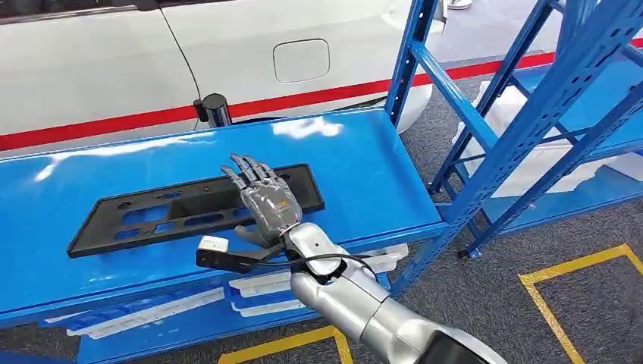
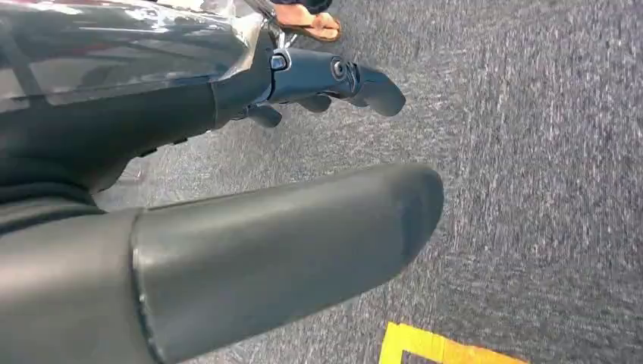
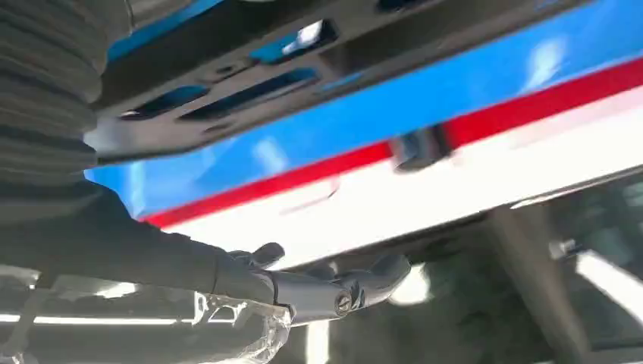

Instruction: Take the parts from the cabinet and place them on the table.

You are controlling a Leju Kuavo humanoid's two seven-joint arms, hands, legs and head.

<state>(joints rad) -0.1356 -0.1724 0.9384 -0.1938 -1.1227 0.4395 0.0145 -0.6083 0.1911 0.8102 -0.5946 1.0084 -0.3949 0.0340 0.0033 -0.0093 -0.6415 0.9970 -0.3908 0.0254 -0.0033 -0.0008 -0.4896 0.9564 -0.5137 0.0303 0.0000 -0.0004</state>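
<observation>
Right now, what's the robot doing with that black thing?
The robot's right hand is stretched out flat over a long black plastic part lying on the shiny blue shelf. Its fingers are spread, and it doesn't seem to be gripping the part. Its left hand hangs down over the grey floor, holding nothing.

Bright, even overhead light puts white glare patches on the blue shelf under my right hand, my head view stays sharp, while my right wrist view smears with blur and my left thumb looms soft.
</observation>
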